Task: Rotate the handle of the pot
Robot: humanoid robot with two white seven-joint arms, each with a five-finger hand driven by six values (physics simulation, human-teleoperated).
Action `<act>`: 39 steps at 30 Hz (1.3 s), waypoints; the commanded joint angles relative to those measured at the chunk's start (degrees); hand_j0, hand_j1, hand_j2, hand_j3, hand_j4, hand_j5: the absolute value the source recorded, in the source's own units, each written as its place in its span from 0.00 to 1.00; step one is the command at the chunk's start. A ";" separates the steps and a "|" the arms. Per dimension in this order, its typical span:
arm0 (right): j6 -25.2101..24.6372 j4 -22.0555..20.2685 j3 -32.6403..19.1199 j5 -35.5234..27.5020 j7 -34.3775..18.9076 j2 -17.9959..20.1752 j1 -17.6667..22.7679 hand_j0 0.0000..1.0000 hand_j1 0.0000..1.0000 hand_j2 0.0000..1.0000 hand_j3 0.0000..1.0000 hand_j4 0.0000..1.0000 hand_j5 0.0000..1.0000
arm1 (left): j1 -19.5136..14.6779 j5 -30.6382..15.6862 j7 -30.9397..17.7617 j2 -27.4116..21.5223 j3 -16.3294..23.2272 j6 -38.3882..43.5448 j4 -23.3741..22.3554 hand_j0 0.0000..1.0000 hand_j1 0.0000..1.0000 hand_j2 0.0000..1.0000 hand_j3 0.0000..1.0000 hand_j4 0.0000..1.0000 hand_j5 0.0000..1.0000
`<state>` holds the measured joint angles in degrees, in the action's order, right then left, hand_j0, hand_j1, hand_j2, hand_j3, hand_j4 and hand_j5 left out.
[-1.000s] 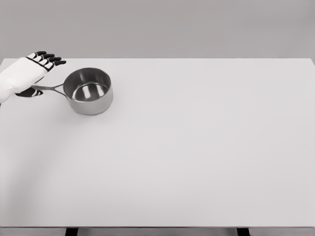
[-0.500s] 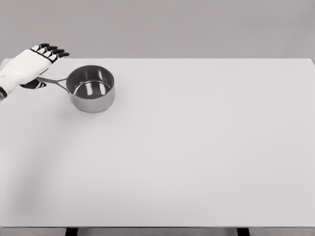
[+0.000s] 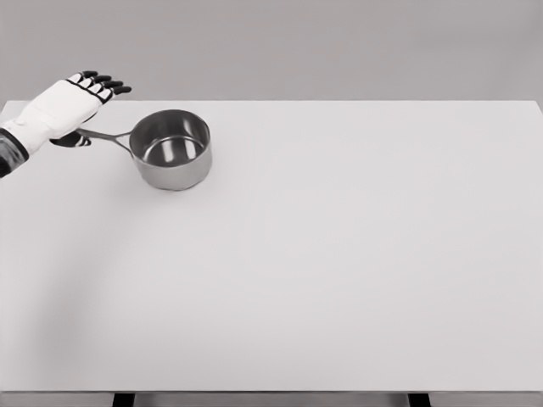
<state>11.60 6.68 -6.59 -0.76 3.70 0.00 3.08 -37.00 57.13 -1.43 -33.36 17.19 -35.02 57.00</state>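
Far end of thin metal pot handle hidden under white left robot hand; grip contact indeterminate. Forearm cropped at left edge.

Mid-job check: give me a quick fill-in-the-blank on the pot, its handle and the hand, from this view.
1. The pot sits in the table's far ____ corner area.
2. Its handle points toward the picture's ____.
3. The ____ hand is at the handle's end.
4. The pot's inside is ____.

Missing words: left; left; left; empty

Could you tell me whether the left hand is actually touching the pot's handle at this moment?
Cannot tell. In the head view the left hand overlaps the end of the pot handle, hiding where they would meet, so neither contact nor gap shows plainly.
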 commanded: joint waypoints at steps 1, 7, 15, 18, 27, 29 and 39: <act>0.00 0.00 -0.01 -0.03 0.00 0.00 0.00 1.00 1.00 1.00 1.00 1.00 1.00 | 0.00 -0.26 0.03 0.05 -0.05 0.02 -0.13 1.00 1.00 1.00 1.00 1.00 1.00; 0.00 0.00 -0.01 -0.03 0.00 0.00 0.00 1.00 1.00 1.00 1.00 1.00 1.00 | 0.53 -0.35 0.12 -0.57 -0.23 0.02 -0.13 1.00 1.00 1.00 1.00 1.00 1.00; 0.00 0.00 -0.01 -0.03 0.00 0.00 0.00 1.00 1.00 1.00 1.00 1.00 1.00 | 2.90 -0.88 0.12 -0.31 -0.58 0.02 1.18 1.00 1.00 1.00 1.00 1.00 1.00; 0.00 0.00 -0.01 -0.03 0.00 0.00 0.00 1.00 1.00 1.00 1.00 1.00 1.00 | 4.66 -1.23 0.03 -1.09 -0.93 0.02 6.36 1.00 1.00 1.00 1.00 1.00 1.00; 0.00 0.00 -0.01 -0.03 0.00 0.00 0.00 1.00 1.00 1.00 1.00 1.00 1.00 | 11.86 -10.28 -0.15 -9.79 -0.84 0.02 21.57 1.00 1.00 1.00 1.00 1.00 1.00; 0.00 0.00 -0.01 -0.03 0.00 0.00 0.00 1.00 1.00 1.00 1.00 1.00 1.00 | 14.50 -13.97 -0.41 -12.78 -0.84 0.02 28.16 1.00 1.00 1.00 1.00 1.00 1.00; 0.00 0.00 -0.01 -0.03 0.00 0.00 0.00 1.00 1.00 1.00 1.00 1.00 1.00 | 23.11 -20.57 -7.44 -14.11 -0.67 0.02 39.59 1.00 1.00 1.00 1.00 1.00 1.00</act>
<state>11.60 6.68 -6.58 -0.76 3.70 0.00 3.08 -12.48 37.77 -6.11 -47.89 16.57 -35.02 95.31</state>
